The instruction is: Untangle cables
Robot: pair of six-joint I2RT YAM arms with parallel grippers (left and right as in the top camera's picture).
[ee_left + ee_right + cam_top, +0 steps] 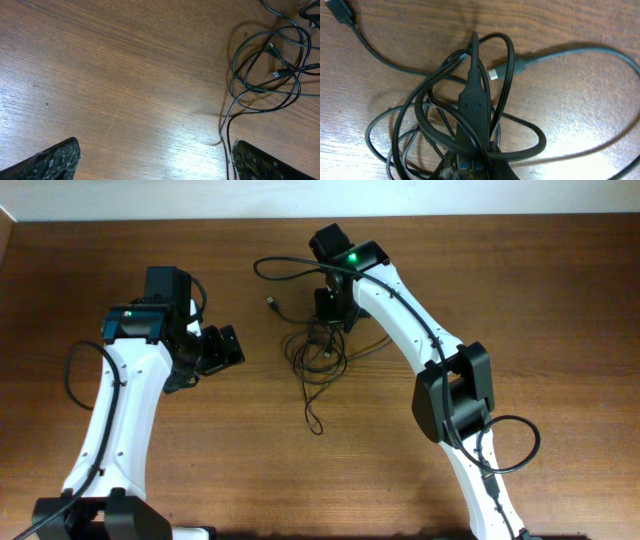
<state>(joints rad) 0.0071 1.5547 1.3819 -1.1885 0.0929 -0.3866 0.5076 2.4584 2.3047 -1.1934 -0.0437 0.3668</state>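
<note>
Thin black flexible cables (318, 350) are seen heaped in a tangle toward the far edge of the brown wooden bench (520, 270), a strand pinched by the right tool (468, 168); the left tool (155, 161) is held spread nearby.

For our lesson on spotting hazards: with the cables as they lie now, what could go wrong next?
The right pincer seems shut where several loops of the cables cross; pulling could tighten the knot or lift the bundle.
The left pincer is open over bare table, pinning nothing, so the tangle may slide.
The silver plug lies among the loops and could snag.
</note>
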